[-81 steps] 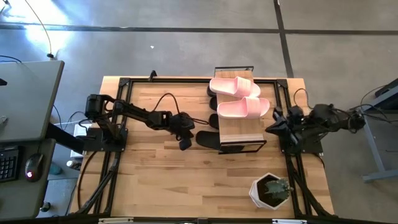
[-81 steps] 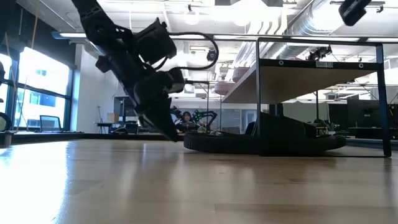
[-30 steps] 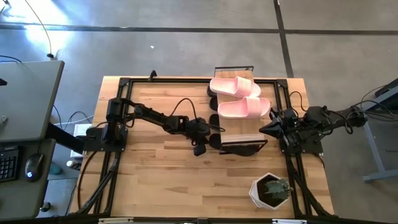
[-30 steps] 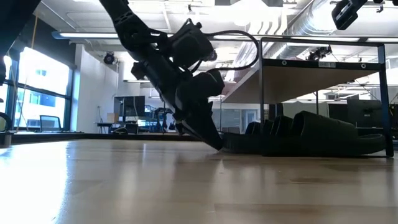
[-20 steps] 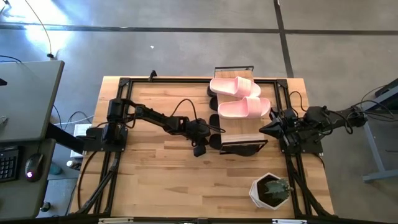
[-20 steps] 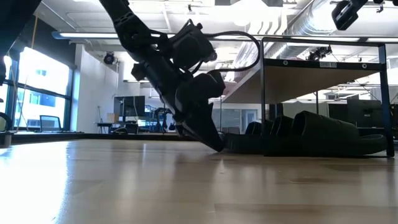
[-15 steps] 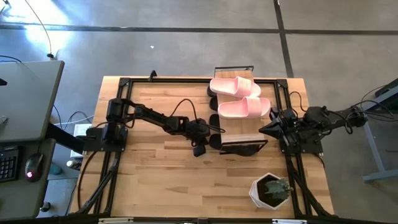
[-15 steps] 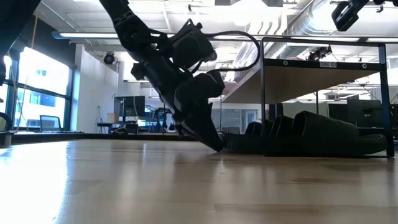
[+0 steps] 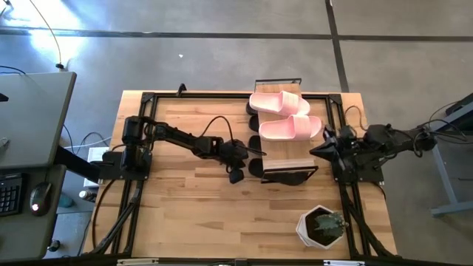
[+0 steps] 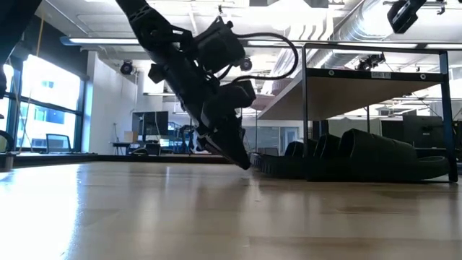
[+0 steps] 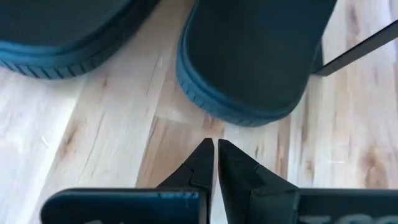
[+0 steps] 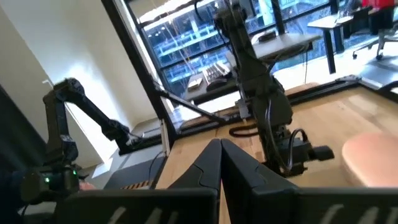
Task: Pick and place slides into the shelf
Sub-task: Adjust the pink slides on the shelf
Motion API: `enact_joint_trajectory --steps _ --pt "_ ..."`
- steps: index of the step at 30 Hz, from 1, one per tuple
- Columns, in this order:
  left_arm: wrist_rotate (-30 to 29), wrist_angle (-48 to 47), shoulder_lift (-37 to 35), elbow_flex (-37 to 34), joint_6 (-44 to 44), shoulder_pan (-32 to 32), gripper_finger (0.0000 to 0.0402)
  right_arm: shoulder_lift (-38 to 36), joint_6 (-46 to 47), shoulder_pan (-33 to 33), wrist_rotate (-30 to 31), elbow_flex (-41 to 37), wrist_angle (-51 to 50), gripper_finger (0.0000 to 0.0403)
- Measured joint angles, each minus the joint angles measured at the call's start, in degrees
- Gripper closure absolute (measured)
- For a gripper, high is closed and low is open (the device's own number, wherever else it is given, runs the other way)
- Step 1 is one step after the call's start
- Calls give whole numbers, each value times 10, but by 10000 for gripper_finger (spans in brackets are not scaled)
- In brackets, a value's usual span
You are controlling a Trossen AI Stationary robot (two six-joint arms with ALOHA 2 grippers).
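Note:
Two light pink slides [image 9: 284, 114] lie on the shelf's plank top [image 9: 284, 154]. Black slides [image 10: 354, 155] rest on the table under the shelf [image 10: 361, 90], their heel ends poking out on its left side [image 9: 254, 167]. My left gripper [image 11: 215, 148] is shut and slants down, just left of the nearest black slide's heel [image 11: 249, 68], with a strip of bare table between them. In the low view its tips [image 10: 246, 165] hover slightly above the table. My right gripper [image 12: 219, 149] is shut and held high at the table's right side [image 9: 325, 151].
A white pot with a plant [image 9: 322, 226] stands at the near right corner. The shelf's thin black legs [image 10: 304, 115] rise right of my left gripper. Bare wood [image 9: 185, 207] stretches across the table's near left part.
My left gripper, still shut, has tipped up a little; its tips have lifted off the table and drawn back from the black slide's heel, toward the table's left. Before that it had pushed this slide to the right, under the shelf. The slide now lies still.

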Motion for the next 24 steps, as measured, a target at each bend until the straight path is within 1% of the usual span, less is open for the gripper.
enact_joint_trajectory --steps 5,7,10,12,14,17,21,23,24 --pt "0 -15 -5 0 0 0 390 0 -37 0 -1 53 -8 403" --pt "2 -13 -6 0 -1 0 390 0 -58 0 -4 66 6 403" --pt "2 -13 -6 0 -18 -3 390 8 -67 3 -20 54 60 403" --pt "-17 -13 -8 0 -25 -4 390 20 -57 9 -34 39 70 403" --pt "-41 -20 -17 0 -30 -4 390 33 -36 14 -30 27 66 403" --pt "-79 -47 -54 0 -32 4 390 47 -25 22 -13 21 66 403" --pt "-118 -99 -128 0 -32 32 390 46 -31 29 22 34 63 403" --pt "-122 -108 -165 0 -28 52 390 43 -33 29 63 50 31 403" --pt "-126 -108 -180 0 -28 62 390 41 -24 29 95 61 1 403"
